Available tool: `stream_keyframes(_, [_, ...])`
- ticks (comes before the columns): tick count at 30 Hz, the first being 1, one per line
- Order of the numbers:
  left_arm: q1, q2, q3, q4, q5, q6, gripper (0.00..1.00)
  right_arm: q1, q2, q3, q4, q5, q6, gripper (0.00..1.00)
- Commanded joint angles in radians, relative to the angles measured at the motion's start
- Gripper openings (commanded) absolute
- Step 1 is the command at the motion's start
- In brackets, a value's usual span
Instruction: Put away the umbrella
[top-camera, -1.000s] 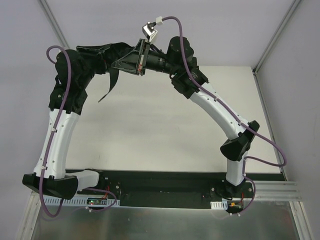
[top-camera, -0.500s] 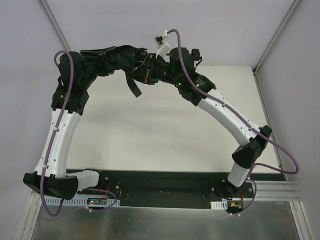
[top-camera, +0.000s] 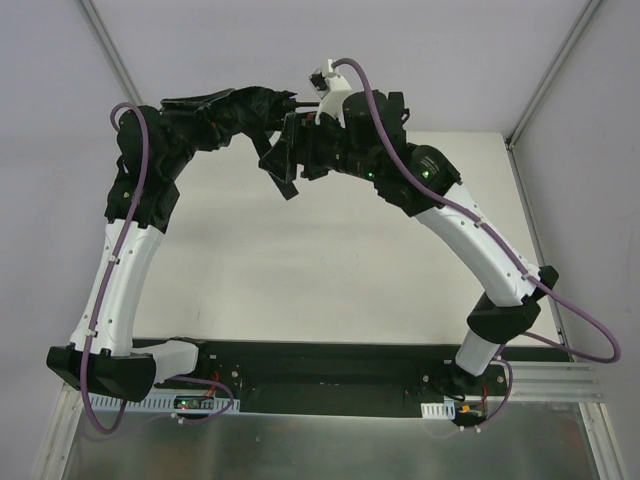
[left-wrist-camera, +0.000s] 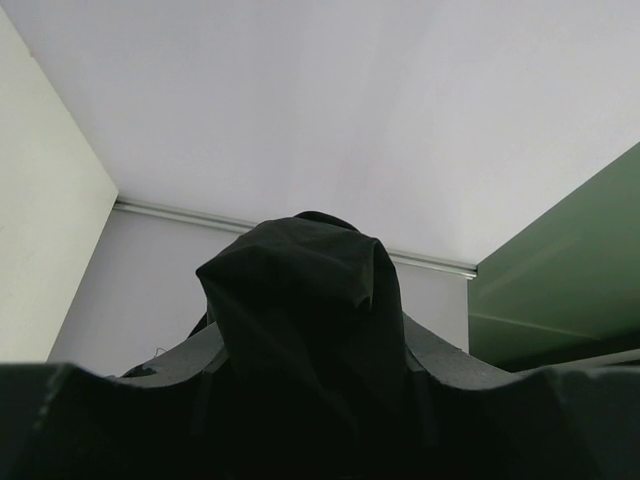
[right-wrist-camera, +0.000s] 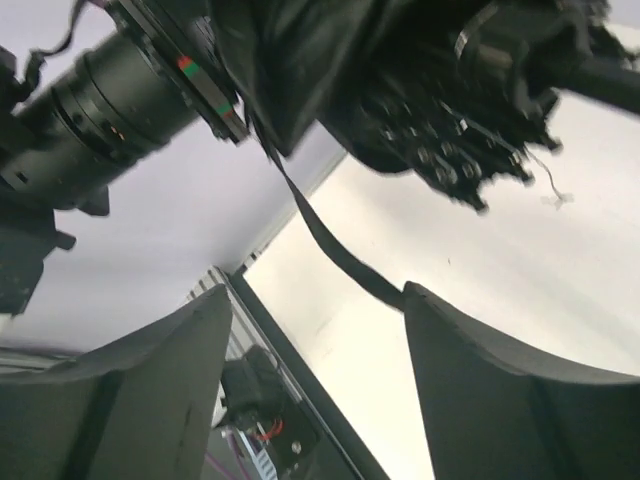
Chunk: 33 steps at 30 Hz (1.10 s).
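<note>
while left fingers (left-wrist-camera: 445, 362) pinch the umbrella (left-wrist-camera: 300, 290) | right fingers (right-wrist-camera: 130, 395) spread apart, gripping nothing

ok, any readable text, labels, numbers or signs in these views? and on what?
None: no view shows a legible word, brand, number or sign.
Red and green strip on a black robot part: colour marks only, no characters can be made out.
Black fabric folding umbrella: no print visible.
</note>
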<state>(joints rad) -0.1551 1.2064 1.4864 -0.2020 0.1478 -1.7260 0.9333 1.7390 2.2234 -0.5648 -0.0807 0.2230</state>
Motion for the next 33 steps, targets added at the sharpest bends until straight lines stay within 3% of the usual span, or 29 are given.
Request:
stream_keyframes(1, [0.011,-0.013,-0.015,0.162,0.015,-0.034,0.00,-0.004,-0.113,0.053,-0.210,-0.005,-0.045,0.77])
stream_keyframes(7, [0.014,-0.024,-0.072,0.197,-0.013,0.011,0.00,-0.108,-0.361,-0.063,-0.259,-0.027,0.015,0.88])
stream_keyframes(14, [0.040,-0.007,-0.192,0.470,0.084,-0.007,0.00,-0.492,-0.671,-0.344,-0.407,0.007,0.067,0.93])
stream_keyframes(16, [0.043,-0.013,-0.202,0.473,0.105,0.000,0.00,-0.707,-0.684,-0.402,-0.480,-0.124,0.082,0.93])
stream_keyframes(20, [0.043,0.011,-0.204,0.538,0.192,-0.010,0.00,-0.928,-0.627,-0.585,-0.488,-0.445,0.162,0.93])
stream_keyframes(24, [0.043,0.028,-0.225,0.619,0.269,-0.050,0.00,-0.940,-0.567,-0.801,-0.192,-0.678,0.350,0.98])
stream_keyframes(30, [0.043,0.041,-0.238,0.653,0.358,-0.093,0.00,-0.751,-0.526,-1.157,0.587,-0.674,1.031,0.99])
stream_keyframes(33, [0.042,0.035,-0.252,0.671,0.383,-0.098,0.00,-0.593,-0.431,-1.159,0.728,-0.618,1.243,1.00])
